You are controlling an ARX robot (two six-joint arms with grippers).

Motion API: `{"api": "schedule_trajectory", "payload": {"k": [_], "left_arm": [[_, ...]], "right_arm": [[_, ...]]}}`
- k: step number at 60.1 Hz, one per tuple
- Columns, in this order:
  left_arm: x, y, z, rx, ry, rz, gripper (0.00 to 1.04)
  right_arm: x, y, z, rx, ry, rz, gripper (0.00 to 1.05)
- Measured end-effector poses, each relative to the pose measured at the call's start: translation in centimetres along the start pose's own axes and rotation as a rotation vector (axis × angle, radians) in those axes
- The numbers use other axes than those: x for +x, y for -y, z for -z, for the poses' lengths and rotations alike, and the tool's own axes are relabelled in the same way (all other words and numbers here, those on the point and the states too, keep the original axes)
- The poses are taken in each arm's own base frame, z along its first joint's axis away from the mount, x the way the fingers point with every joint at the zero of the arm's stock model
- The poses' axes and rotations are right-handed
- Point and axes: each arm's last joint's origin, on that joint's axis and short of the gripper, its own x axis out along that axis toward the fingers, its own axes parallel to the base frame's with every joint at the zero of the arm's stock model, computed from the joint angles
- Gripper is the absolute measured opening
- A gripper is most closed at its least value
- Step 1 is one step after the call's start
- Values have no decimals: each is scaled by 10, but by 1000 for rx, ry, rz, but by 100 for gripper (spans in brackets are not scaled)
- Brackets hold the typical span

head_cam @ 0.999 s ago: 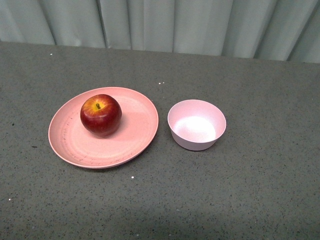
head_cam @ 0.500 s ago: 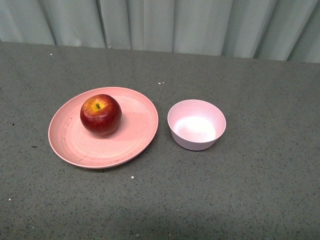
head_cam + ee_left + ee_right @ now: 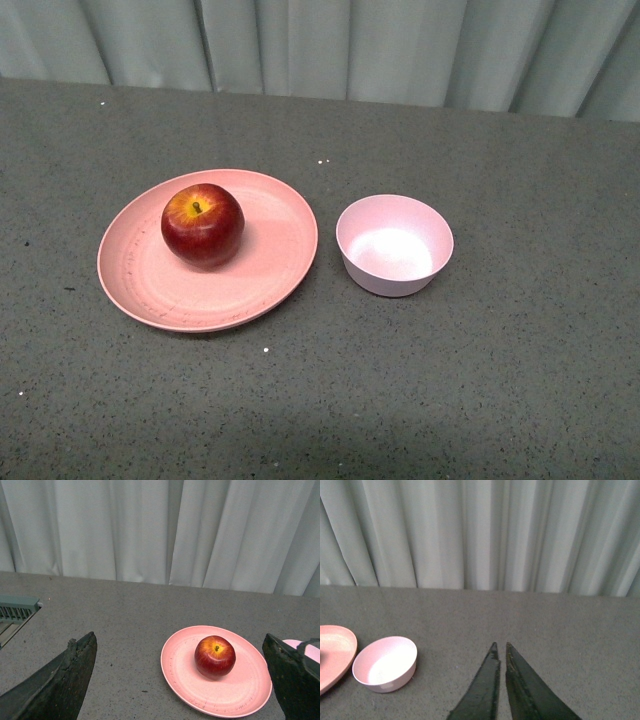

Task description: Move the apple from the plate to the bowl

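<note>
On the grey table [image 3: 500,380] the apple [image 3: 203,225] sits on the plate [image 3: 140,290] beside the bowl [image 3: 394,245]; the left claw [image 3: 178,637], spread wide, should straddle it squarely, while the right claw [image 3: 500,647] is pinched together, empty.

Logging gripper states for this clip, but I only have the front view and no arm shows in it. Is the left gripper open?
Observer: Yes. The left wrist view shows the left gripper wide open and empty, with the apple ahead of it, untouched.
Operator: And the right one?
Observer: The right gripper is shut, holding nothing.
Operator: Is it near the bowl?
Observer: No. In the right wrist view the bowl sits well clear of it.
</note>
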Motion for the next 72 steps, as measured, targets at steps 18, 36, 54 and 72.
{"api": "schedule_trajectory", "payload": {"k": [18,36,54,72], "left_arm": [[2,-2,5,-56,-95,-186,98],[38,0,5,-117,-168,-246,98],[144,20,20,-123,-305,-76,98],[223,58,62,-76,-552,50,98]], "right_arm": [[-1,0,0,0,9,0,73],[-1,0,0,1,9,0,95],[-1,0,-1,1,10,1,95],[-1,0,-1,1,10,1,95]]}}
